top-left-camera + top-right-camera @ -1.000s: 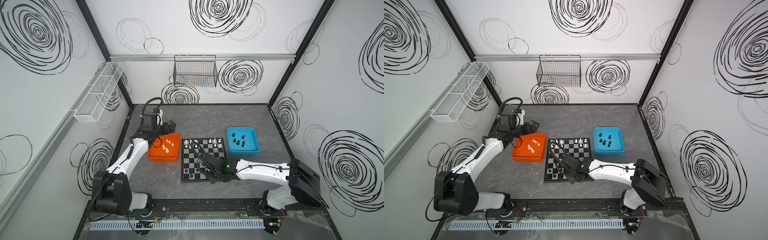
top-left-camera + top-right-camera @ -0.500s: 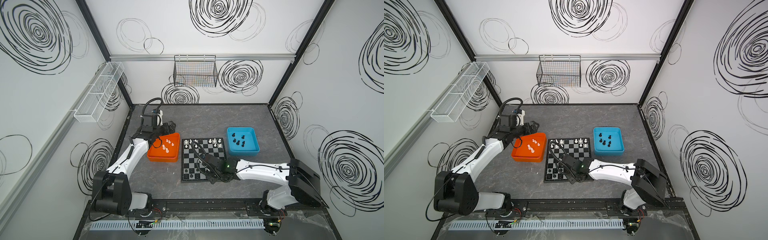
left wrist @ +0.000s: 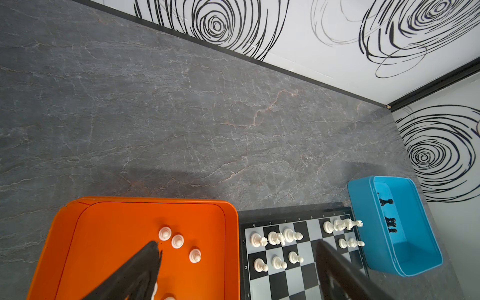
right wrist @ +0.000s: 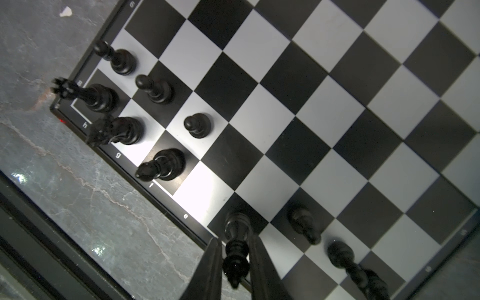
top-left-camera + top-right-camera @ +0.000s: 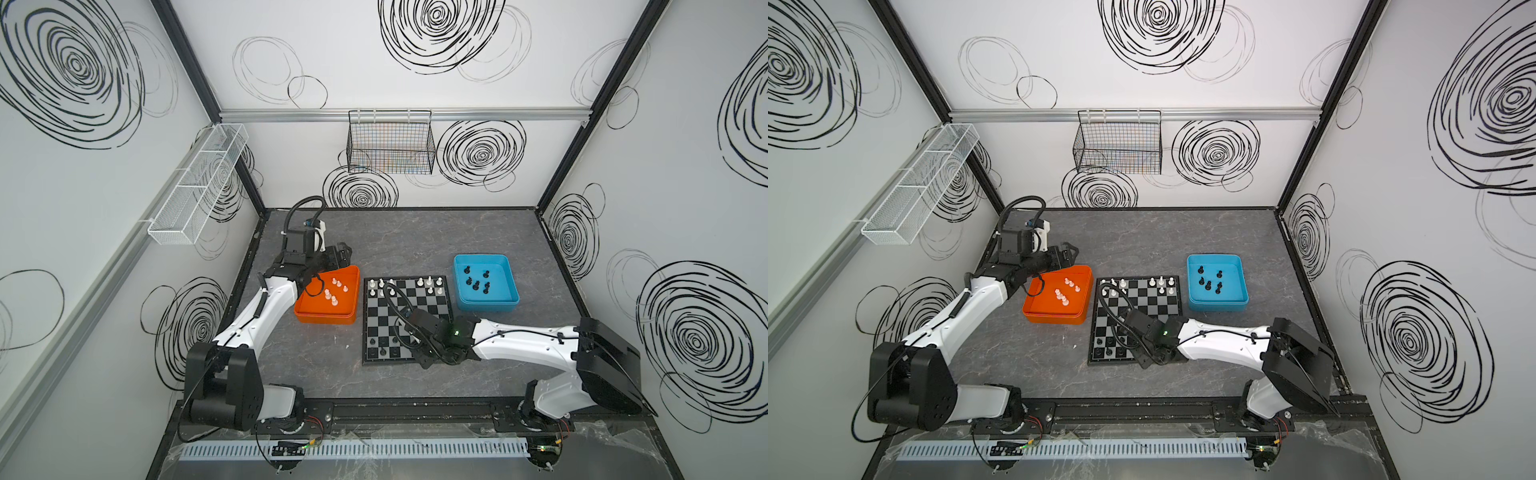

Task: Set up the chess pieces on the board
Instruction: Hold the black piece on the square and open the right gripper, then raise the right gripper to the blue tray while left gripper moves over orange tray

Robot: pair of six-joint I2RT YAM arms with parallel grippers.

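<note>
The board (image 5: pixel 409 303) lies mid-table, with white chess pieces (image 5: pixel 424 282) on its far rows and black ones (image 5: pixel 380 347) on its near rows. My right gripper (image 5: pixel 428 357) sits low over the board's near edge. In the right wrist view it (image 4: pixel 235 240) is shut on a tall black piece (image 4: pixel 237 223) whose base rests on a back-row square; other black pieces (image 4: pixel 161 163) stand beside it. My left gripper (image 5: pixel 338 259) hovers open and empty over the orange tray's far edge; its fingers (image 3: pixel 145 267) frame loose white pieces (image 3: pixel 178 241).
The orange tray (image 5: pixel 324 318) left of the board holds several white pieces. The blue tray (image 5: pixel 488 305) to the board's right holds several black pieces (image 5: pixel 478 282). A wire basket (image 5: pixel 390 143) hangs on the back wall, and a white mesh shelf (image 5: pixel 195 187) on the left wall.
Neither arm has visibly moved; the right gripper stays low at the board's near edge and the left stays over the orange tray.
</note>
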